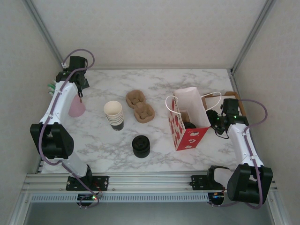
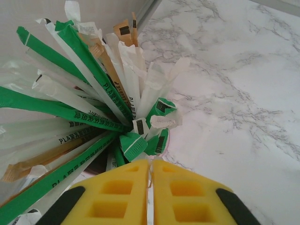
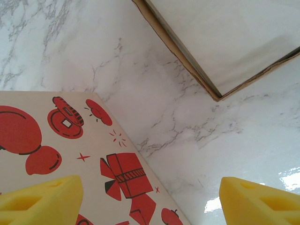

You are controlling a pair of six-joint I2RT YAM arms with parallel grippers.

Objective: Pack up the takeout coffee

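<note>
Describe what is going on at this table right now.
Two robot arms are packing a takeout order. The left gripper is shut over a cup of wrapped straws at the far left; whether it has pinched one I cannot tell. The right gripper hangs open beside the red-printed bag. The coffee, judging by its black lid, seems to sit inside the bag. Spare cups, carriers and lids stand mid-table.

1. The left gripper [image 2: 151, 165] has its yellow fingers pressed together at the bottom of the view.
2. Just past the fingertips, a bundle of wrapped straws [image 2: 93, 98] in green, white and brown paper fans out to the left.
3. The marble worktop [image 2: 234, 93] spreads to the right.
</note>
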